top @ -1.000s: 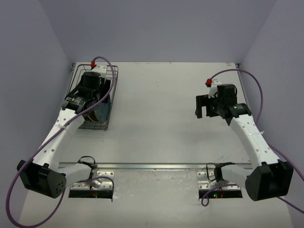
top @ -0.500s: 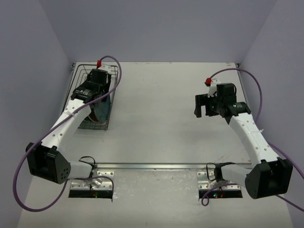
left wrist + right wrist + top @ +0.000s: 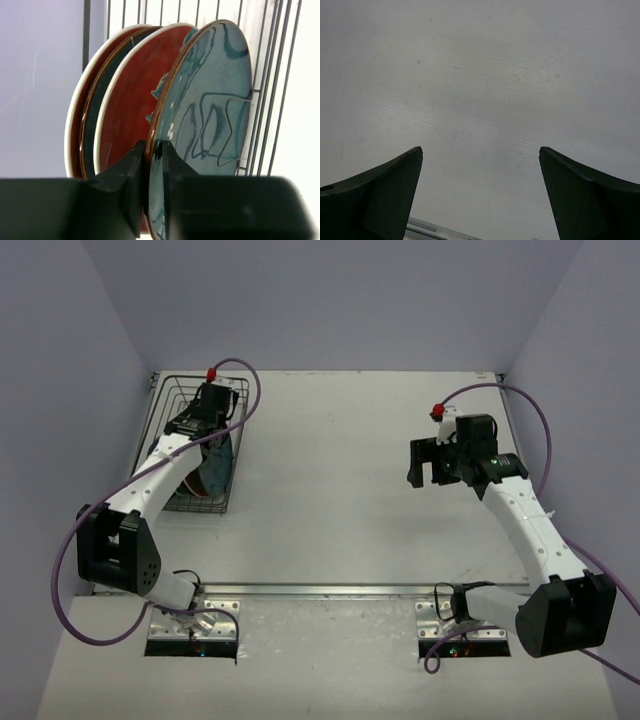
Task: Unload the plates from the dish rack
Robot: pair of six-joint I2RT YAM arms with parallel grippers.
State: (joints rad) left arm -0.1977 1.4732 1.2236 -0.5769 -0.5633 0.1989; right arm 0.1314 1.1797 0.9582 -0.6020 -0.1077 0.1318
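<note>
The dish rack (image 3: pixel 178 392) stands at the table's far left, with several plates (image 3: pixel 216 468) upright on edge inside it. In the left wrist view the nearest plate (image 3: pixel 215 95) shows a teal-blue pattern and a brown-red rim. Behind it stand a red plate (image 3: pixel 132 110) and a dark teal one (image 3: pixel 100 115). My left gripper (image 3: pixel 154 150) is shut on the rim of the patterned plate, one finger on each face. The plate still sits among the rack wires (image 3: pixel 280 75). My right gripper (image 3: pixel 425 462) hangs open over bare table at the right, nothing between its fingers (image 3: pixel 390 190).
The left wall runs close beside the rack. A metal rail (image 3: pixel 330 590) crosses the table near the arm bases. The left arm's purple cable (image 3: pixel 245 390) loops over the rack's far right corner.
My left arm has reached further over the rack, and its gripper has closed from open onto the patterned plate's rim. The right arm has hardly moved.
</note>
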